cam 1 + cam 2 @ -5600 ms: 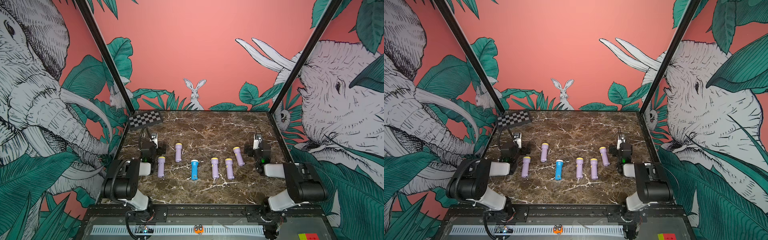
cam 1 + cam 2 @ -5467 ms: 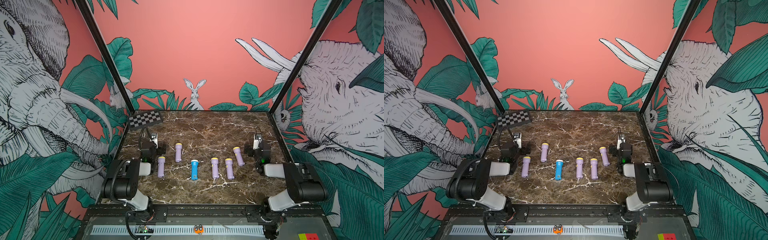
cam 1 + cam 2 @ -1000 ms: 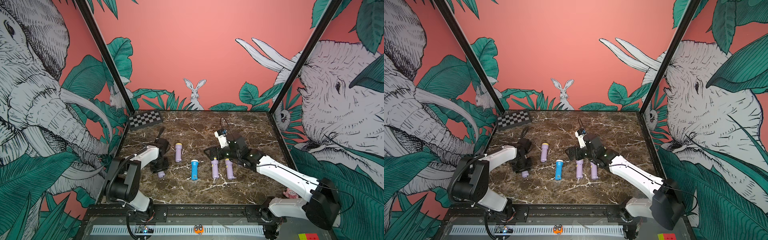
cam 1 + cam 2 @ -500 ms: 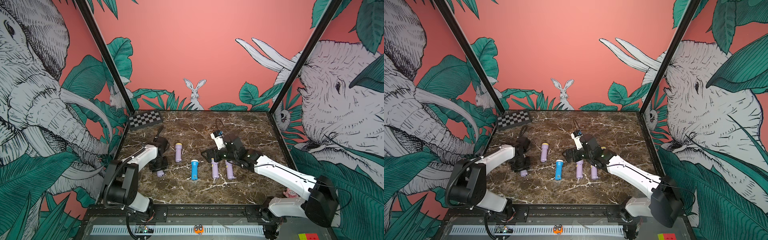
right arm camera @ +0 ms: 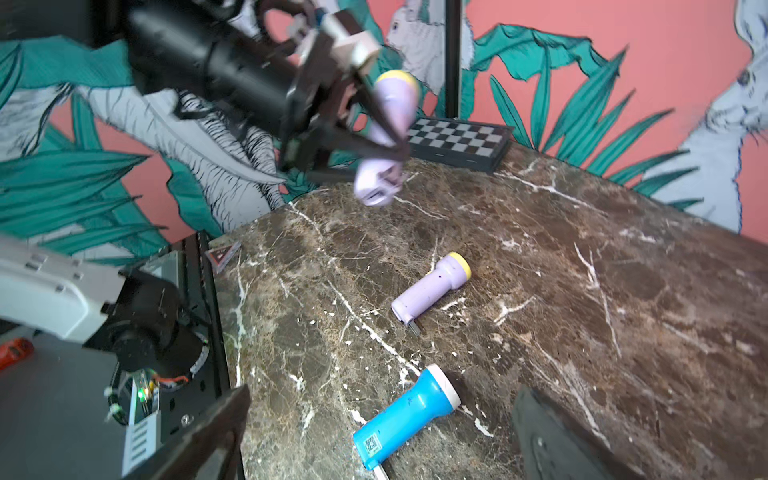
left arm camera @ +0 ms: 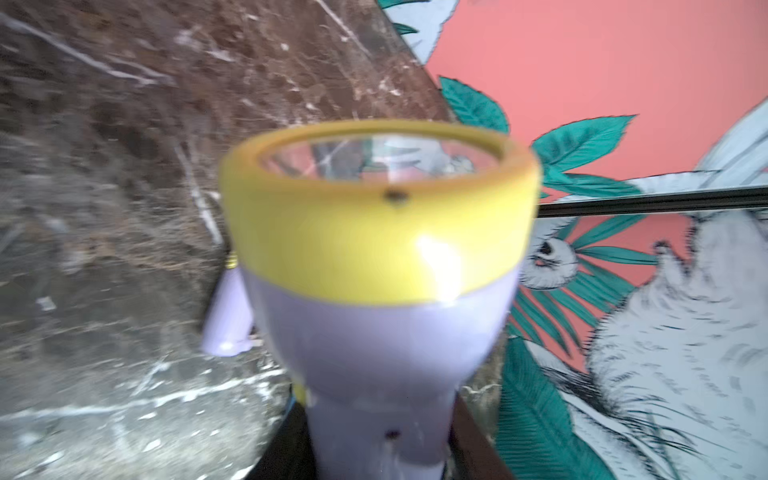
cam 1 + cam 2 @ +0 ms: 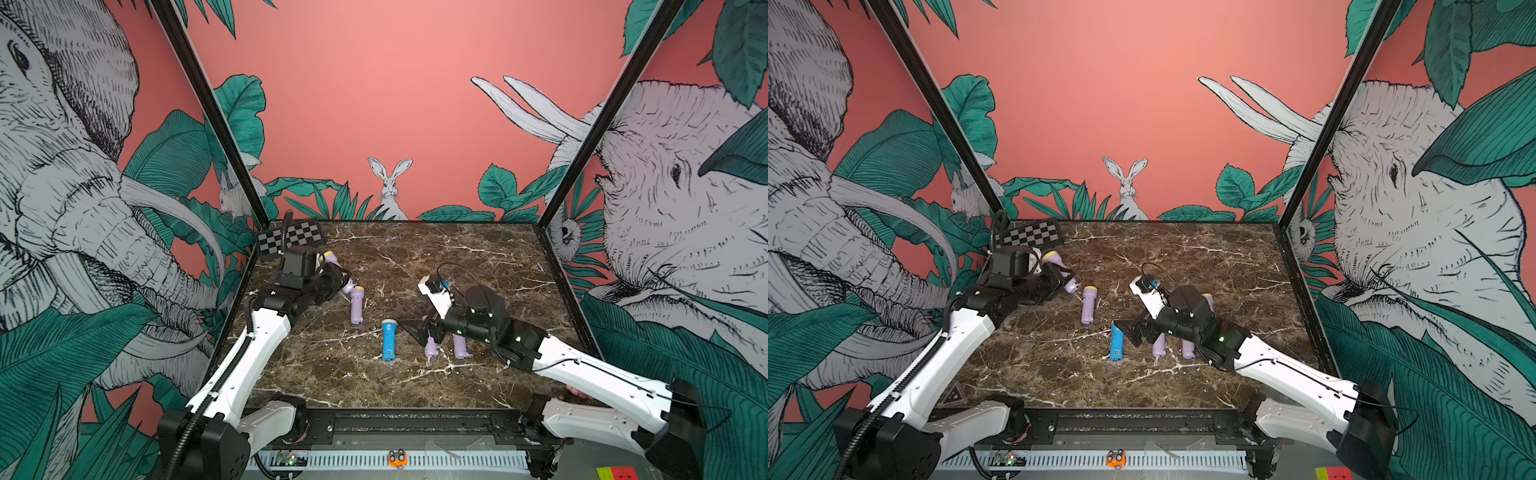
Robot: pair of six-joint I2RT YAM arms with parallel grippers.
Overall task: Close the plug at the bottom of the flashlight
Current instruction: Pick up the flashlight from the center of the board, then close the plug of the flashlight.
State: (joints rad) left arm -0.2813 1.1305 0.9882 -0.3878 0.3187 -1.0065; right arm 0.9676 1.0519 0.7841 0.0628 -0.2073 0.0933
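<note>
Brown marble tabletop (image 7: 415, 257), mural walls; left gripper (image 7: 334, 277) is clamped on a lilac flashlight (image 5: 392, 99), held clear of the table at far left. Its plug end (image 5: 376, 189) is blurred, flap state unclear. The right gripper (image 7: 422, 332) is wide open and empty near the blue flashlight (image 7: 388, 338); its arm hides the head of another lilac flashlight (image 7: 431, 348).

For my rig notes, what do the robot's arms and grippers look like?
The left arm and right arm have white links with black joints. A ribbed black hose runs along the left; thin black cables trail the right. The left gripper and right gripper have black wedge-shaped fingers.
</note>
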